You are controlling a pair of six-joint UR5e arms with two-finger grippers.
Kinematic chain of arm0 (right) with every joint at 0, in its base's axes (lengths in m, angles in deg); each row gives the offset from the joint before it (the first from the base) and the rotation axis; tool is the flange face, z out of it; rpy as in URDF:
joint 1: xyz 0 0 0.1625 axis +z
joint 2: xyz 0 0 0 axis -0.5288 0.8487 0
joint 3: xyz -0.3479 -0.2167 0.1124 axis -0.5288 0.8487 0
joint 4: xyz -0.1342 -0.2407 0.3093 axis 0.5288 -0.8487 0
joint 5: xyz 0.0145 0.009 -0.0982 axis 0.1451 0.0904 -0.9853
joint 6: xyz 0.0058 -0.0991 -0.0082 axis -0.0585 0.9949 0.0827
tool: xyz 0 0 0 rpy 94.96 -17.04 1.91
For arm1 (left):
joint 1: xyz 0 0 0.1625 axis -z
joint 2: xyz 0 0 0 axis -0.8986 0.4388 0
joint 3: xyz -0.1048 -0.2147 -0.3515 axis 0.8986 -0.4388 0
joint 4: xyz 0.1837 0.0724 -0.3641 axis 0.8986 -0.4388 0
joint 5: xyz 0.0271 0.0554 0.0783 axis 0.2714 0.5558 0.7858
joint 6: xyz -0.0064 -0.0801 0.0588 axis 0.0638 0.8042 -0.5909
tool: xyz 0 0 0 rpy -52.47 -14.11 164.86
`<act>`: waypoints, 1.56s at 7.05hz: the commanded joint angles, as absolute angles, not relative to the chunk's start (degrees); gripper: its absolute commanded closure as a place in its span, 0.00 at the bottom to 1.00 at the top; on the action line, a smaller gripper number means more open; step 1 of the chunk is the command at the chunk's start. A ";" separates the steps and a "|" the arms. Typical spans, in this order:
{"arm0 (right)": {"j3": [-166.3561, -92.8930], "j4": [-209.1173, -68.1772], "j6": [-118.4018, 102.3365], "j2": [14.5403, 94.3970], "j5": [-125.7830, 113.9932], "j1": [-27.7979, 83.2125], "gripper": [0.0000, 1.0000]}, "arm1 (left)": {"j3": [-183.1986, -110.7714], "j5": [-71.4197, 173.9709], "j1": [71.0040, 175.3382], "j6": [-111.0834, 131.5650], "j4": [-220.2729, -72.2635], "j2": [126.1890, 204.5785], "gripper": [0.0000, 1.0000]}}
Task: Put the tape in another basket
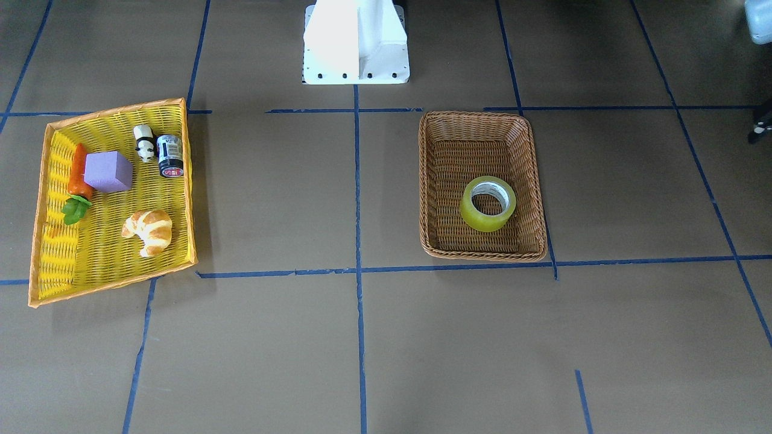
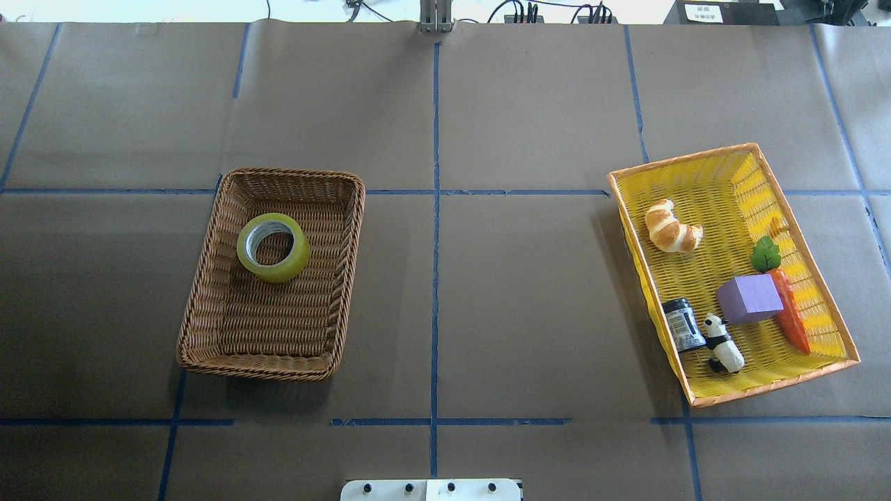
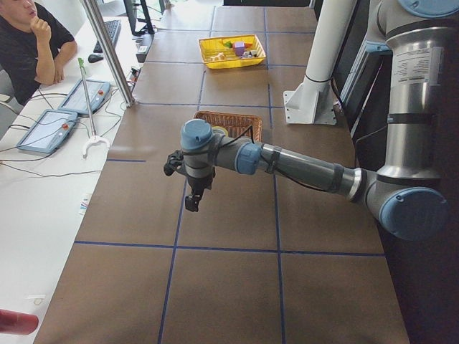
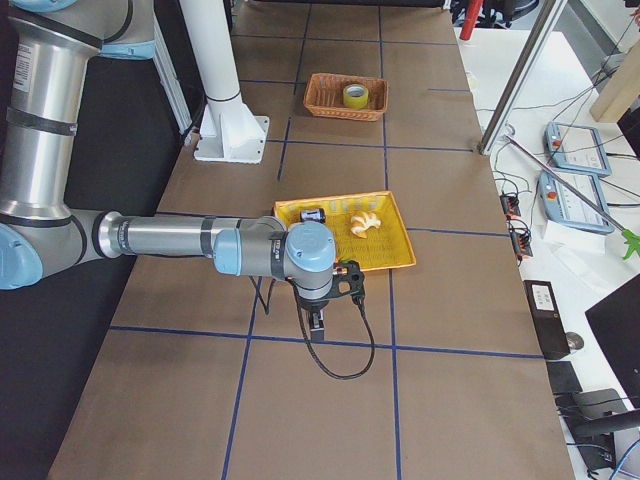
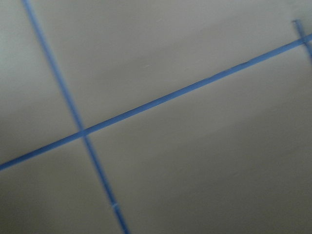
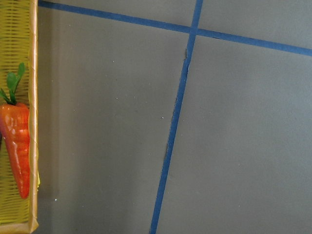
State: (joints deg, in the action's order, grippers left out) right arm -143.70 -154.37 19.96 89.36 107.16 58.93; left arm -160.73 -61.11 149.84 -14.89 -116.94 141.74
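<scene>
The tape (image 1: pixel 488 204), a yellow-green roll with a pale core, lies flat inside the brown wicker basket (image 1: pixel 482 116). It also shows in the overhead view (image 2: pixel 273 247) within that basket (image 2: pixel 271 369). My left gripper (image 3: pixel 192 202) shows only in the exterior left view. It hangs over bare table, apart from the basket, and it is open. My right gripper (image 4: pixel 317 325) shows only in the exterior right view. It hangs just outside the yellow mesh basket (image 4: pixel 395 255), and it is open. The wrist views show only table and part of the yellow mesh basket with a carrot (image 6: pixel 17 146).
The yellow mesh basket (image 2: pixel 703 174) holds a croissant (image 2: pixel 672 226), a purple cube (image 2: pixel 748 298), a carrot (image 2: pixel 793 313), a panda figure (image 2: pixel 722 343) and a small can (image 2: pixel 682 325). The robot's base (image 1: pixel 356 42) stands between the baskets. An operator (image 3: pixel 36 43) sits beside the table.
</scene>
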 commanded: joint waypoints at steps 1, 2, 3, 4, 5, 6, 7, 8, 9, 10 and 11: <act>-143.68 -154.36 19.10 88.81 107.23 58.87 0.00 | -158.59 -61.67 153.45 -17.24 -114.89 136.32 0.00; -143.59 -154.10 19.19 88.81 107.23 58.95 0.00 | -158.32 -61.49 153.62 -17.49 -115.59 135.51 0.00; -143.59 -154.01 19.19 88.90 107.23 58.87 0.00 | -158.41 -61.49 154.41 -16.98 -115.42 135.51 0.00; -143.51 -153.84 19.19 88.90 107.23 58.87 0.00 | -159.54 -61.23 154.68 -17.06 -115.07 134.38 0.00; -143.50 -153.83 19.19 88.90 107.14 58.87 0.00 | -159.55 -61.14 154.77 -17.06 -115.33 133.41 0.00; -143.42 -153.92 19.19 88.99 106.88 58.87 0.00 | -159.64 -61.14 154.77 -17.15 -115.42 133.31 0.00; -143.42 -153.83 19.28 88.99 106.96 58.87 0.00 | -159.73 -61.14 154.77 -17.15 -115.33 133.05 0.00; -143.50 -153.83 19.19 89.07 106.96 58.87 0.00 | -159.73 -61.14 154.68 -17.15 -115.42 132.96 0.00; -143.42 -153.83 19.19 89.08 106.96 58.87 0.00 | -159.81 -61.22 154.68 -17.15 -115.42 132.61 0.00; -143.50 -153.83 19.19 89.08 106.96 58.87 0.00 | -159.81 -61.22 154.68 -17.15 -115.42 132.61 0.00; -143.50 -153.83 19.19 89.16 107.05 58.87 0.00 | -159.73 -61.22 154.68 -17.15 -115.42 132.61 0.00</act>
State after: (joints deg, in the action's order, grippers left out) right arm -143.47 -153.84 19.19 89.10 106.98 58.87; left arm -159.78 -61.21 154.68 -17.15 -115.42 132.66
